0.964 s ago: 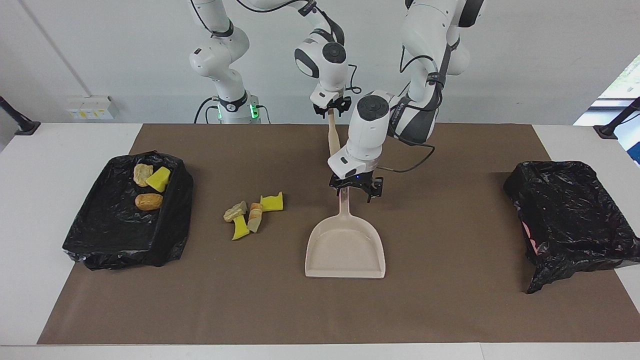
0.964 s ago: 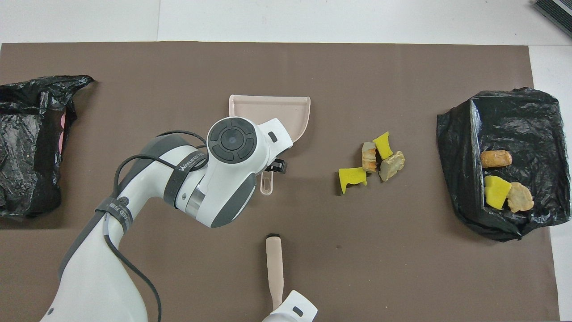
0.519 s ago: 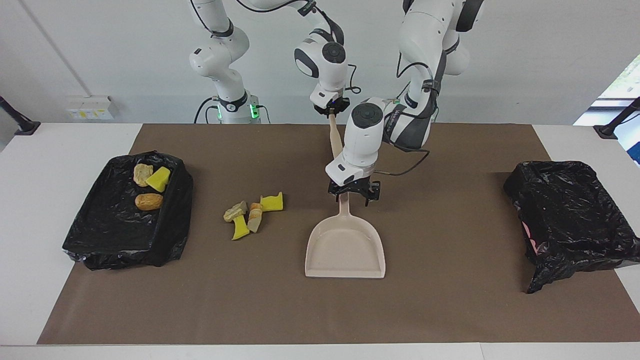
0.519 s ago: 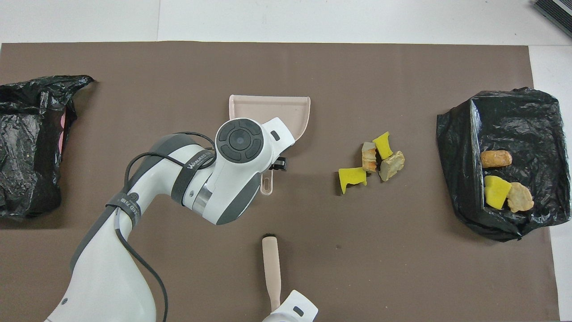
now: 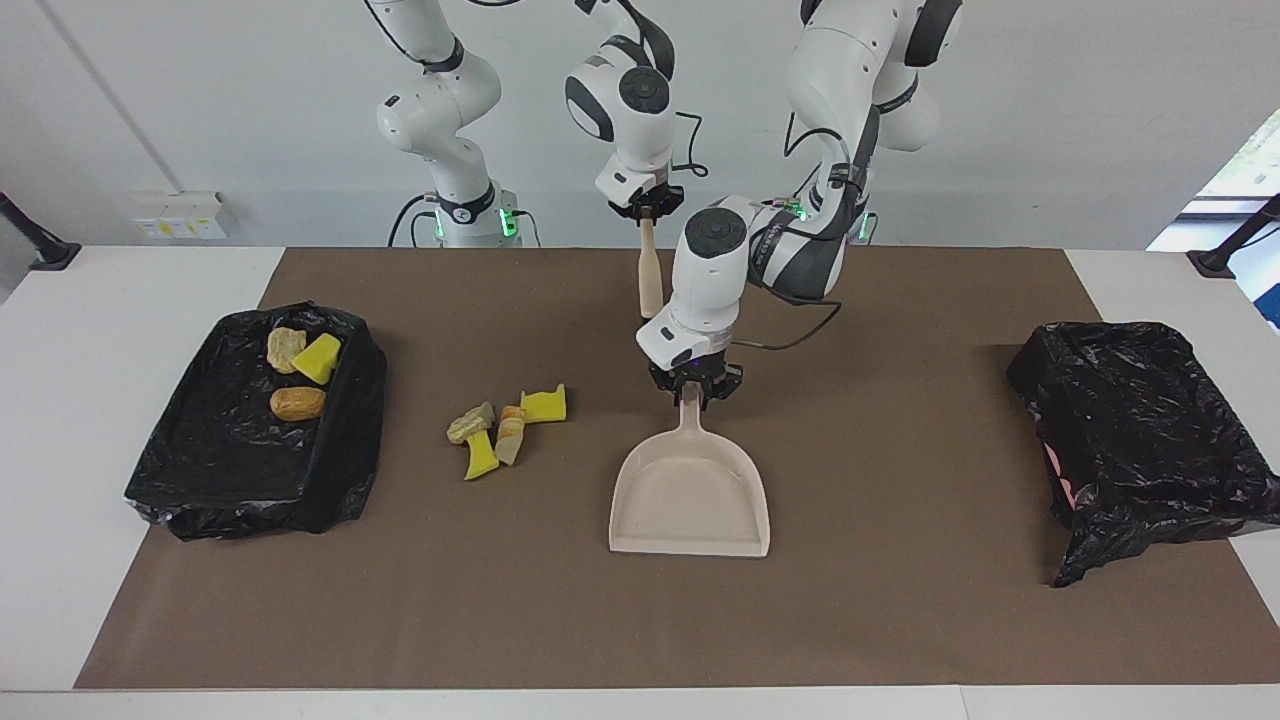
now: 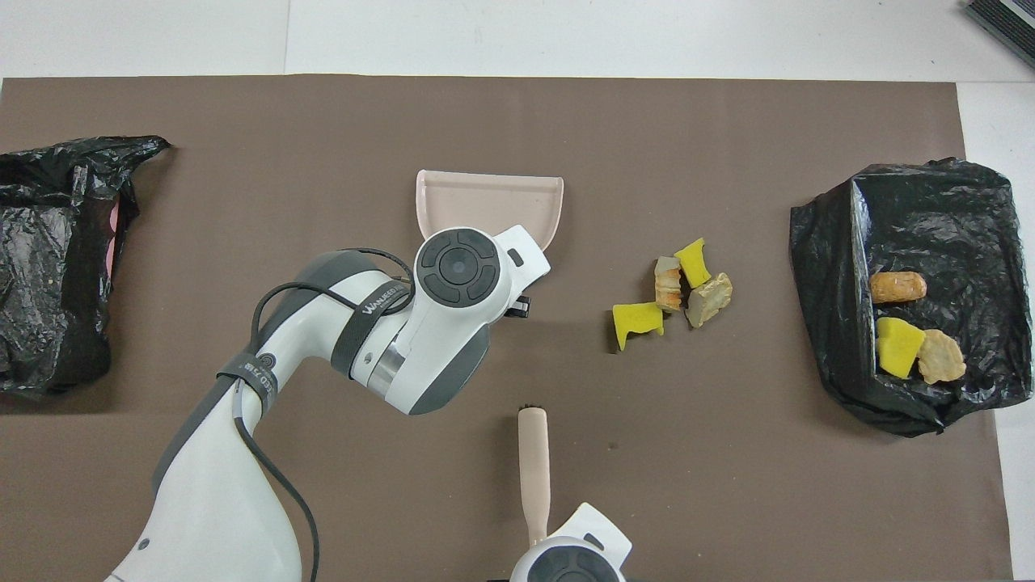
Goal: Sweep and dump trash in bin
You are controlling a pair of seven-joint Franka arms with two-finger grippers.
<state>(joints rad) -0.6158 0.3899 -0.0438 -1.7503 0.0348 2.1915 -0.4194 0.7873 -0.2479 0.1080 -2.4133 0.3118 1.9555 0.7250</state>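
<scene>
From across the table I can see my left gripper [image 5: 694, 392] clamped on the handle of the beige dustpan [image 5: 690, 495], a grip that my own wrist hides from above. My right gripper [image 5: 647, 209] is closed on the top of a brush [image 5: 649, 268], which is held roughly level over the brown mat [image 5: 900, 600]; the overhead view shows only its pale handle. I count seven pieces of trash [image 5: 505, 428]: four loose on the mat toward my right arm's end, beside the dustpan, and three in the black-lined bin [image 5: 240, 470] at that end. They are small bright yellow wedges and tan, bread-like chunks. A second black-lined bin [image 5: 1140, 440] sits at my left arm's end.
</scene>
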